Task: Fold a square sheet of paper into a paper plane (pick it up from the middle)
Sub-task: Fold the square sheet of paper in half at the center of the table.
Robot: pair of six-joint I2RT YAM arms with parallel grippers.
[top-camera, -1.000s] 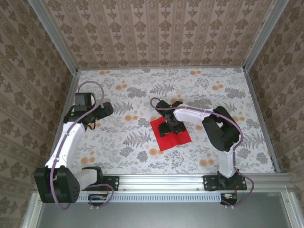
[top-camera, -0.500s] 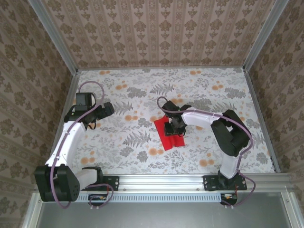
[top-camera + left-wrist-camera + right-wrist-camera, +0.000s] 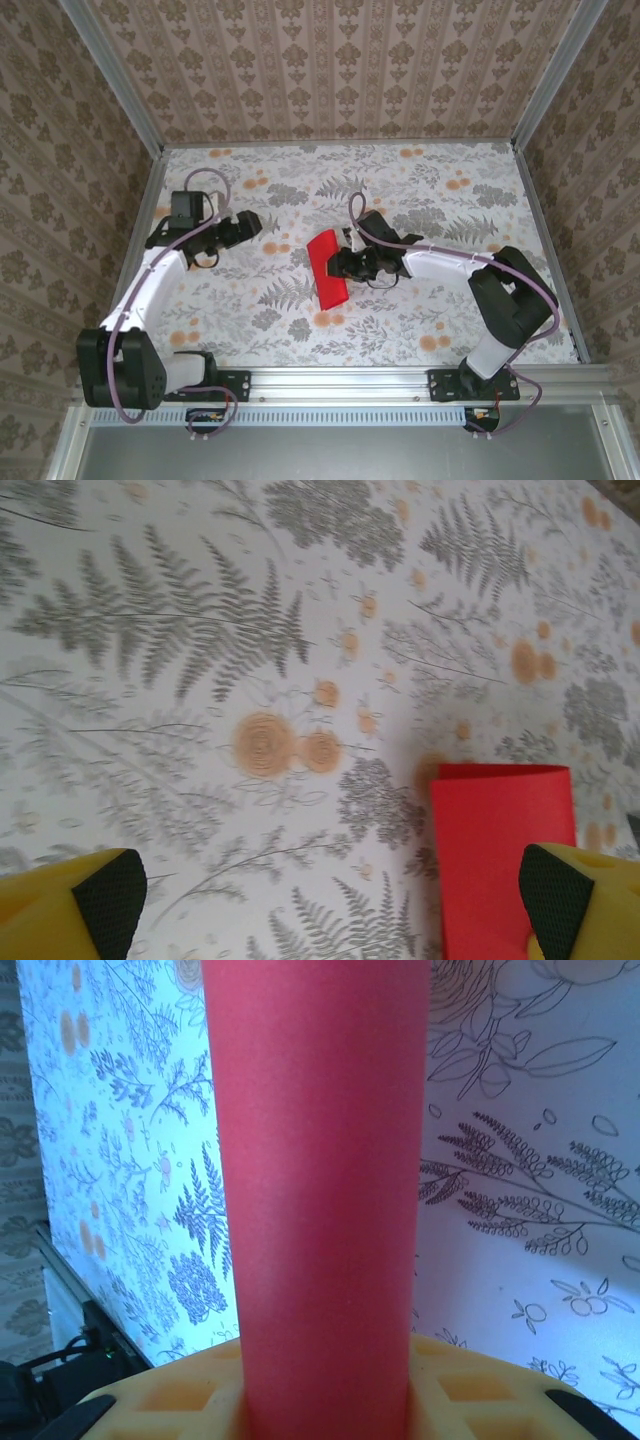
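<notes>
Left wrist view's bottom edge cuts off the red paper (image 3: 503, 850).

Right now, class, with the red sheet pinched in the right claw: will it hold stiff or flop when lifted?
Probably floppy: the red sheet bows into a curve where the right claw pinches it. Likely light and easily creased, since it looks thin in the wrist view.

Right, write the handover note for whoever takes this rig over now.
Left gripper: open, empty, over the table to the left of the paper.
Right gripper: shut on the square sheet of paper, near mid-table.
Paper: bright red, bowed into a narrow curl in the grip.
Done: sheet gripped, apparently at its middle.
Left: all the folding.
</notes>
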